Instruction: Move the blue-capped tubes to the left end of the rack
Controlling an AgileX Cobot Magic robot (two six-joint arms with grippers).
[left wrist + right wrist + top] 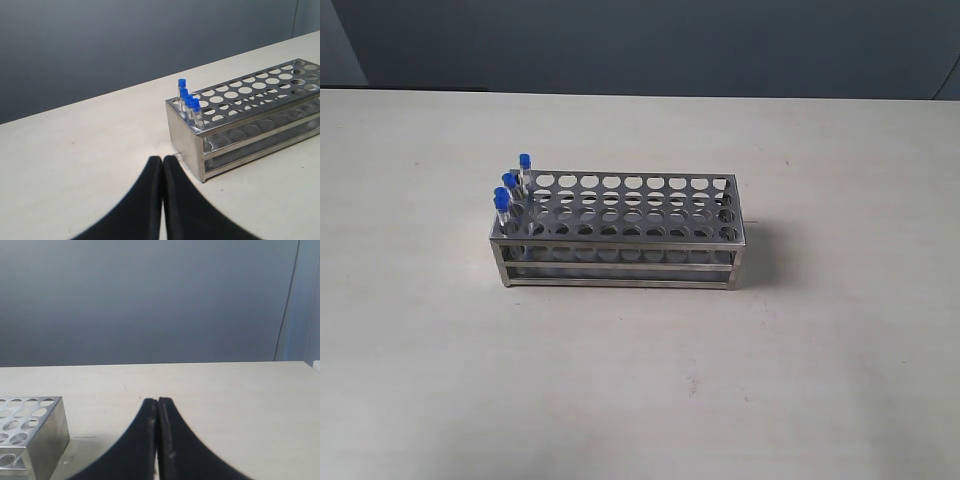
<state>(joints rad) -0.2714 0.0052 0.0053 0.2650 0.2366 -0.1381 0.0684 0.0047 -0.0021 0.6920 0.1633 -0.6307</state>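
The silver metal rack (620, 235) stands mid-table, its perforated top plate showing rows of round holes. Several blue-capped tubes (509, 190) stand upright in the holes at its left end, caps just above the plate. In the left wrist view the same tubes (188, 102) line the near end of the rack (250, 120). My left gripper (162, 159) is shut and empty, a short way off that end. A corner of the rack (30, 432) shows in the right wrist view, where my right gripper (158, 401) is shut and empty. Neither gripper appears in the exterior view.
The pale table (640, 380) spreads around the rack on all sides. A dark grey wall (640, 40) stands behind the table's far edge. The remaining rack holes hold no tubes.
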